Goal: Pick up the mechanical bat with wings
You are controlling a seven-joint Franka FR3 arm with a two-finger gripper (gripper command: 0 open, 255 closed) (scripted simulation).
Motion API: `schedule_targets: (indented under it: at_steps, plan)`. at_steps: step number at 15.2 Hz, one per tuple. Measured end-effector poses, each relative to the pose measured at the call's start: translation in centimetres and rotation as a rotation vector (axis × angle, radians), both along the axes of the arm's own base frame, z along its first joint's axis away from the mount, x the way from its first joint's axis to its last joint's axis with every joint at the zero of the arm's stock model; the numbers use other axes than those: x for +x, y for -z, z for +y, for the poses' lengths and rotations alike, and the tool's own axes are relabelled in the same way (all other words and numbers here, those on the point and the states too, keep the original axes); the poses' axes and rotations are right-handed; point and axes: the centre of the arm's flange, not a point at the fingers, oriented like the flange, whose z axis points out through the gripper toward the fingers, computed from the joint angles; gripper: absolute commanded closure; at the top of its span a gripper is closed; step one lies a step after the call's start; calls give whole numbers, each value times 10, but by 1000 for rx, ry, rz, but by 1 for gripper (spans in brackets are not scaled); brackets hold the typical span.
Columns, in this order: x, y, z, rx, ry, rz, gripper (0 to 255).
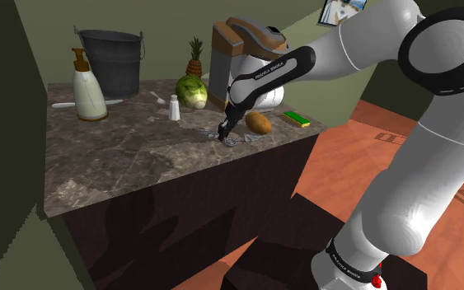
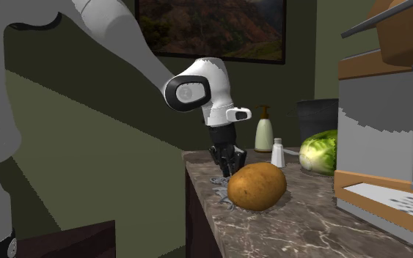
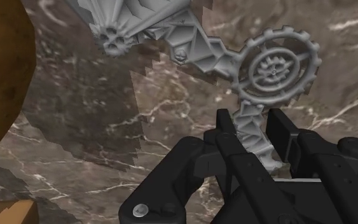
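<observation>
- While no lift is yet made, the black two-finger hand point(image 3: 252, 130) is clamped on a thin strut of the grey mechanical bat with cogwheel and skull details point(image 3: 196, 44), one finger pressing each side of it.
- From the shoulder view, the bat point(image 1: 238, 138) lies flat on the brown marbled surface point(image 1: 123, 161), near its edge and directly under the hand point(image 1: 224, 129).
- Just beside the bat, at about two o'clock from the hand in that view, rests a brown potato point(image 1: 258, 123). I judge it close enough to be nudged when the bat rises.
- Farther out, a small white shaker point(image 1: 174, 107) stands at ten o'clock and a pale green cabbage point(image 1: 191, 91) at eleven. A flat green sponge point(image 1: 297, 119) lies at three.
- Farthest, a cream pump bottle point(image 1: 88, 86) stands between nine and ten o'clock, with a dark grey bucket point(image 1: 110, 58) beyond it.
- Reach and grip look done. Raising the bat clear of the surface remains.
</observation>
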Motion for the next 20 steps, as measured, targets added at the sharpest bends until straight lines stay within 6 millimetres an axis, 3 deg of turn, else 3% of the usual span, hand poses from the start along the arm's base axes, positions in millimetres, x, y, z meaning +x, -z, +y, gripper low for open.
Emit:
schedule_targets:
  at_steps: [8, 20]
  plan:
    - [-2, -5, -3, -1, 6, 14, 255]
    - [-3, -66, -4, -1, 7, 19, 255]
